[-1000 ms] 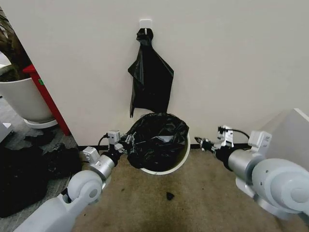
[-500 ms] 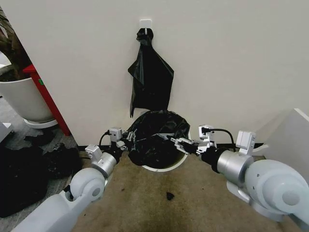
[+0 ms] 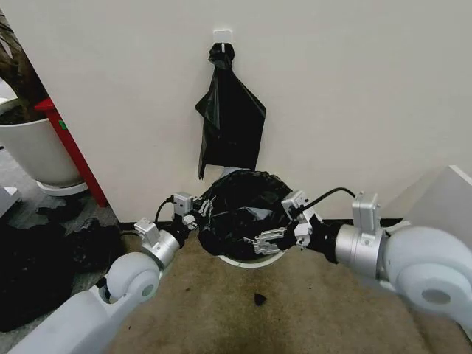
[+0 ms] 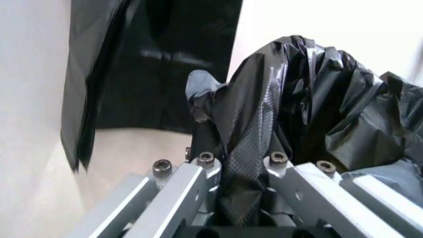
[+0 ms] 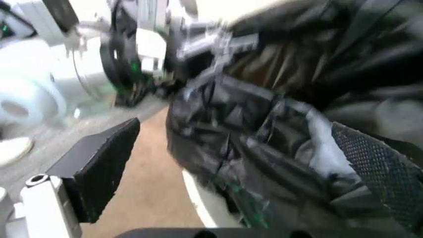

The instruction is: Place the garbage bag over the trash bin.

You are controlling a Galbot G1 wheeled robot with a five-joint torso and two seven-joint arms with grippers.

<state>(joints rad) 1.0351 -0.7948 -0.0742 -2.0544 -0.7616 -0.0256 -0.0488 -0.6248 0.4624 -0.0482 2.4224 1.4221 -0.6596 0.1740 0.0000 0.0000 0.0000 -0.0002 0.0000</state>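
At the far left stands a large white planter (image 3: 33, 151) with a plant, and dark matte bundles (image 3: 33, 276) lie on the floor below it; they are not part of the task.

The left gripper (image 3: 193, 215) is at the left side of the small round white plastic bucket, the trash bin (image 3: 247, 259), which stands on the brown floor against the pale wall. In the left wrist view its fingers are clenched on a fold of the thin glossy black plastic garbage bag (image 4: 251, 148); the film is pinched between the two patterned pads.

The garbage bag (image 3: 243, 210) sits in and over the mouth of the bin, puffed up and wrinkled, and only the front arc of the white rim is visible. Above it, a narrower black sack (image 3: 230, 122) with a knotted top hangs from a white hook on the wall.

The right gripper (image 3: 274, 240) is at the front right of the bin, over the bag. In the right wrist view its fingers (image 5: 99, 171) are spread apart with the bag (image 5: 278, 144) between them, and they do not seem to grasp anything yet.

The bag looks very light, soft and slippery, and I think it could tear or slide out easily. A good place to hold is probably the free edge of the opening, on opposite sides, so it can be stretched over the rolled rim.
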